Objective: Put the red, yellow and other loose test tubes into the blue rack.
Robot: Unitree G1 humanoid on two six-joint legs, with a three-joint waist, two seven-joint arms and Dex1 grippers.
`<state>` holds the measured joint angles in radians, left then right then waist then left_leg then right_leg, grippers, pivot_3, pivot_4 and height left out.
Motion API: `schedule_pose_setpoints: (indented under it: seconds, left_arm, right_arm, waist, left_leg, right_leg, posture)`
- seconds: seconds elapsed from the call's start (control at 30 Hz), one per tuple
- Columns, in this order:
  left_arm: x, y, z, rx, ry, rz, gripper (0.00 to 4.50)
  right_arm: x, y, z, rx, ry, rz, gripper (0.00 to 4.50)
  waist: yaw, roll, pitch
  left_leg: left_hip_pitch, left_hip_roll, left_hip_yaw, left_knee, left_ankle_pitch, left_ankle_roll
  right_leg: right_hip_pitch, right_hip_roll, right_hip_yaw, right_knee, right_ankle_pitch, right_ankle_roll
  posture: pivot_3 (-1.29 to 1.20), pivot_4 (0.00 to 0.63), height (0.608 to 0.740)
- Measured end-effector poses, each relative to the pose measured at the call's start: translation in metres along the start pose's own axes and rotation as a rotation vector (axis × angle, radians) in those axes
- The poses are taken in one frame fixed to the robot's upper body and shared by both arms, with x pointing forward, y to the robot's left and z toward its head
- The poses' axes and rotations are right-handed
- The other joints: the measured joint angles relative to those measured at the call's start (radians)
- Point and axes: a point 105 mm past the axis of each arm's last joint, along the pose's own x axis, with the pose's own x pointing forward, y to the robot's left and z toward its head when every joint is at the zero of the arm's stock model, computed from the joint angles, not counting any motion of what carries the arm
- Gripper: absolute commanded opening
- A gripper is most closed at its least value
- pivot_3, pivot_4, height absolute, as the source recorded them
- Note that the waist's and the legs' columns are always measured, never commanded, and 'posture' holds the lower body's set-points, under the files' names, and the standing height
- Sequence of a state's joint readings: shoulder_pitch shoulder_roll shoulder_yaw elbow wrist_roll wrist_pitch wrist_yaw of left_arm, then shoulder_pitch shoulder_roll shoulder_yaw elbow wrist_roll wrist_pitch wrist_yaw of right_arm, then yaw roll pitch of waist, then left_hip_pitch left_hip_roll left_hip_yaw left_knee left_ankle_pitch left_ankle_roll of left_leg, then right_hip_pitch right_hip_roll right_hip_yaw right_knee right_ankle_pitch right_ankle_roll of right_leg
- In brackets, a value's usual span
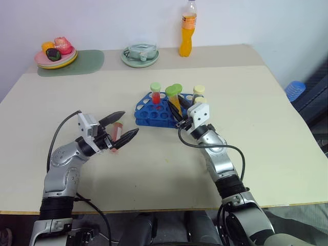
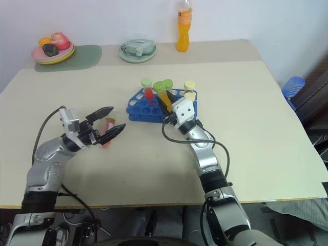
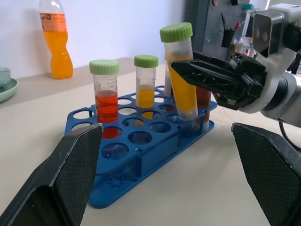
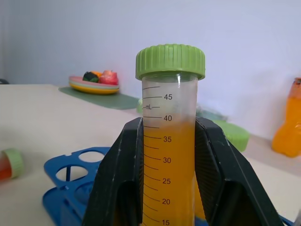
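Test tubes stand in the blue rack (image 1: 156, 108) at the middle of the table (image 1: 266, 133): a red-filled tube (image 1: 156, 93) and pale-capped tubes (image 1: 199, 91). From the head view, the right pincer (image 1: 177, 114) grips a green-capped yellow tube (image 1: 174, 96), tilted over the rack. The left pincer (image 1: 121, 129) hovers left of the rack, jaws wide, a pink tube (image 1: 117, 134) lying on the table between its fingers. A plate of food (image 1: 55, 55), a pale green dish (image 1: 140, 55) and an orange bottle (image 1: 188, 29) sit at the far edge.

Left wrist view: the yellow tube's foot is above a rack hole; whether it is seated I cannot tell.

Right wrist view: both fingers (image 4: 117, 179) press the tube's sides below its cap.
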<state>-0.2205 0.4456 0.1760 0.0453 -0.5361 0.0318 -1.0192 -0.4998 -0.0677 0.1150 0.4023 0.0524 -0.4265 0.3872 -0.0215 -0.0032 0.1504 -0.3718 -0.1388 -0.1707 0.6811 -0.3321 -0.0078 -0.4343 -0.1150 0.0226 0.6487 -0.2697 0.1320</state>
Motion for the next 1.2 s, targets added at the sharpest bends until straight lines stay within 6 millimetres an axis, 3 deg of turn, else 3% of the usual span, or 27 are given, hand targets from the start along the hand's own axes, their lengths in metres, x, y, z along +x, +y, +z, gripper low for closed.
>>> schedule_pose_setpoints:
  seconds: [0.57,1.13,1.2]
  left_arm:
    - [0.002,0.003,-0.002,-0.007,-0.021,0.023,4.50]
    - [-0.002,0.001,-0.004,-0.012,-0.013,0.033,4.50]
    - [-0.001,0.001,-0.004,-0.011,-0.013,0.033,4.50]
  right_arm:
    - [0.010,0.004,-0.010,0.021,-0.014,-0.075,1.14]
    - [0.005,0.004,-0.014,0.076,-0.044,-0.109,1.14]
    - [0.004,0.003,-0.014,0.076,-0.044,-0.108,1.89]
  waist:
    - [-0.002,0.000,0.000]
    - [-0.001,0.000,0.000]
    - [-0.001,0.000,0.000]
  left_leg:
    - [0.001,0.000,0.000,0.000,0.000,0.000]
    - [0.002,0.000,0.000,0.000,0.000,0.000]
    - [0.002,0.000,0.000,0.000,0.000,0.000]
  right_leg:
    - [0.001,0.000,0.000,0.000,0.000,0.000]
    - [0.002,0.000,0.000,0.000,0.000,0.000]
    - [0.002,0.000,0.000,0.000,0.000,0.000]
  posture:
    - [0.00,0.150,0.740]
    - [0.00,0.150,0.740]
    - [0.00,0.150,0.740]
